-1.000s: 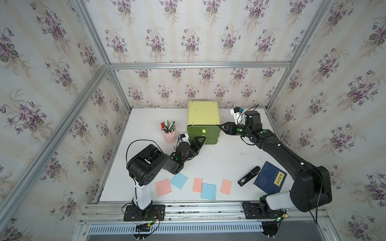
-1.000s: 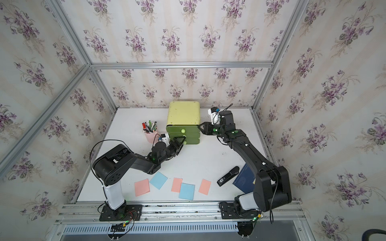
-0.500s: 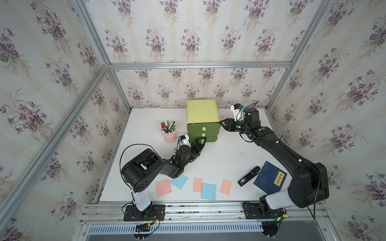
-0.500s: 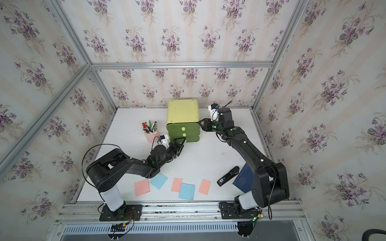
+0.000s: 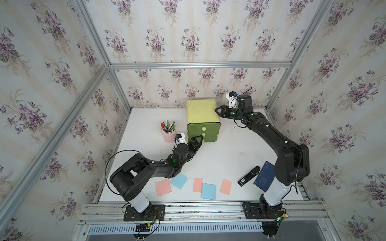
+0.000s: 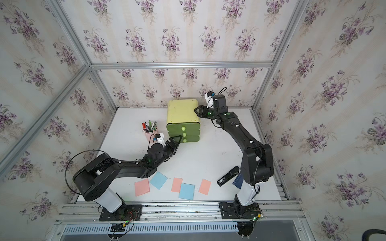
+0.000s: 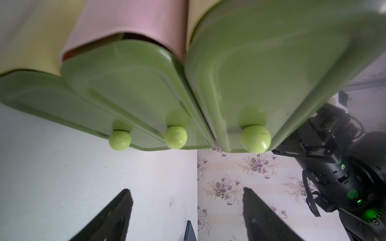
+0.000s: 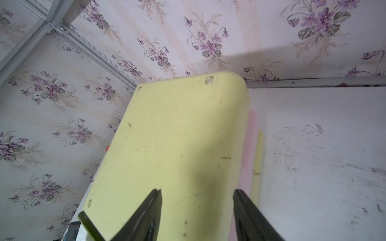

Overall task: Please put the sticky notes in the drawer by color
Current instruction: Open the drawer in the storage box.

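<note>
Pink and blue sticky notes point(image 5: 197, 184) lie loose along the near edge of the table point(image 5: 229, 150): three pink and two blue, with one blue square touching or just lapping a pink one. No yellow ones show on the table. You may take them as filed, but no drawer interior is visible to confirm it. By my reckoning, five are left to sort.

At the back, centre, stands the drawer point(image 5: 202, 113). Its three green fronts look pushed in, or close to it, in both top views.

Your left gripper point(image 5: 198, 138) hovers just in front of the knobs, jaws spread wide and empty. In the left wrist view it lines up roughly on the middle knob. Your right gripper point(image 5: 218, 110) sits at the shell's upper right edge, jaws parted and holding nothing.

Room to move:
- The pen cup point(image 5: 168, 136) stands just beside the drawer and crowds the left wrist.
- The table is open between drawer and notes.
- The book point(image 5: 264, 177) and a black stapler-like item point(image 5: 248, 177) lie near the right arm's base, apart from the rightmost pink note.
- The notes sit close to the front edge, so a careless slide could push them off.
</note>
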{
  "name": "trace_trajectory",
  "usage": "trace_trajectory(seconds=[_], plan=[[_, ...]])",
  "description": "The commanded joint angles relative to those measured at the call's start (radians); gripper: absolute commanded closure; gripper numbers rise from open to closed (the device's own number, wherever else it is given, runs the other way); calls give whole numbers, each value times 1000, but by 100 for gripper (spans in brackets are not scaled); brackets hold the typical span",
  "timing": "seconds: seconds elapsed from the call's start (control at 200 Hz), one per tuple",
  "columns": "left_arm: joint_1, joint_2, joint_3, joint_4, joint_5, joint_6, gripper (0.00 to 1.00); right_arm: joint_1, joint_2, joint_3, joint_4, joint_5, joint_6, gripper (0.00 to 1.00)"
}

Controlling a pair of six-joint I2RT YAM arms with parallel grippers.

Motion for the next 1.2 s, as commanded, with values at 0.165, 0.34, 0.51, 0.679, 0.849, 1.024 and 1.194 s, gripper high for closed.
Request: trace_trajectory(seconds=[0.165,0.34,0.51,0.679,0.849,1.024,1.194], plan=[[2,46,-21,54,-51,-3,21,29,2,-32,-8,3,34,48],[3,100,-43,162,-114,-12,27,61,-56,-105,29,-45,64,49],[5,144,-23,194,-122,-4,27,62,-76,-107,-4,-9,56,48],[6,151,-30,231,-165,-3,32,49,-51,-69,-37,11,37,46],[17,169,7,225,-146,-20,39,50,-26,-19,-60,23,24,46],[25,233,21,295,-139,-41,44,50,-16,-11,-66,5,18,45],[37,270,50,299,-112,-50,48,50,-14,-23,-65,-7,24,45]])
